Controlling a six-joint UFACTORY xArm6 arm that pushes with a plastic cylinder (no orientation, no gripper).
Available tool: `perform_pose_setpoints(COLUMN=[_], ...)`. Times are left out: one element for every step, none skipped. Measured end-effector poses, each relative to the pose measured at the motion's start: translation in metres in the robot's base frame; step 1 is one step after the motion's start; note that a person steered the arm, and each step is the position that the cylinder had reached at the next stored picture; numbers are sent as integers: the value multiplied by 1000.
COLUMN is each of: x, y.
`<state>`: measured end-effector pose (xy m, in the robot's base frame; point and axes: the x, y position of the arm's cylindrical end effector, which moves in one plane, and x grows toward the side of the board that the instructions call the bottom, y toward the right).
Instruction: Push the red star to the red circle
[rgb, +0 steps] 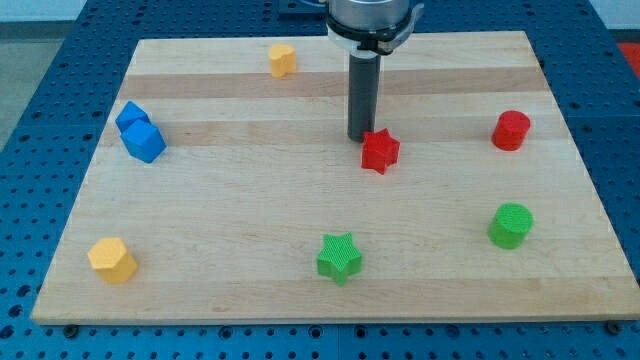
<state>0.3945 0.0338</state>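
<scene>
The red star lies a little right of the board's middle. The red circle, a short red cylinder, stands near the view's right edge of the board, slightly higher in the view than the star. My tip is just left of and above the star, touching or almost touching its upper left point. The dark rod rises straight up from there to the arm at the view's top.
Two blue blocks sit together at the left. A yellow block is at the top, another yellow block at bottom left. A green star is at bottom centre, a green cylinder at the right.
</scene>
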Motion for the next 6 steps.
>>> perform_pose_setpoints(x=[4,10,39,42,42,42], y=[-1,-23,-19,9,48,90])
